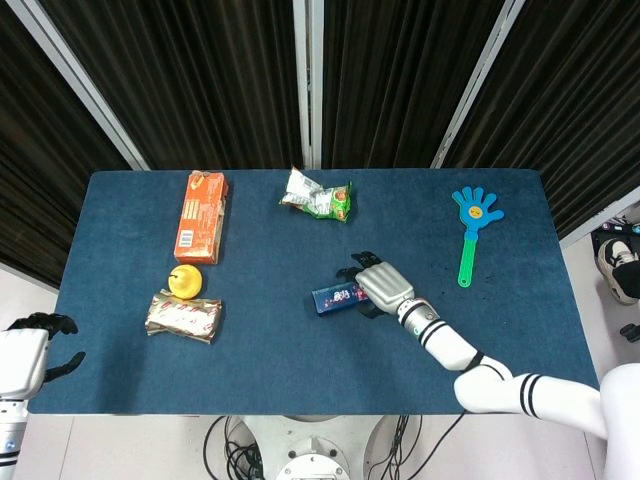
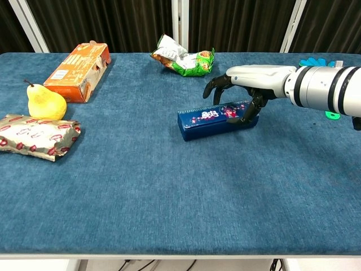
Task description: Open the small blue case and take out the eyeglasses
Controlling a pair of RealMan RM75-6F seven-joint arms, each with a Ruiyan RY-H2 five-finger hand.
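Note:
The small blue case lies shut on the blue table, a little right of centre, with a floral print on its lid. My right hand arches over the case's right end. Its thumb presses the near side, and its dark fingers curl down over the far side. The eyeglasses are hidden. My left hand hangs off the table's front left corner, holding nothing, with its fingers apart; only the head view shows it.
An orange carton, a yellow pear and a foil-wrapped pack lie at the left. A green snack bag sits behind the case. At the far right lies a blue hand clapper.

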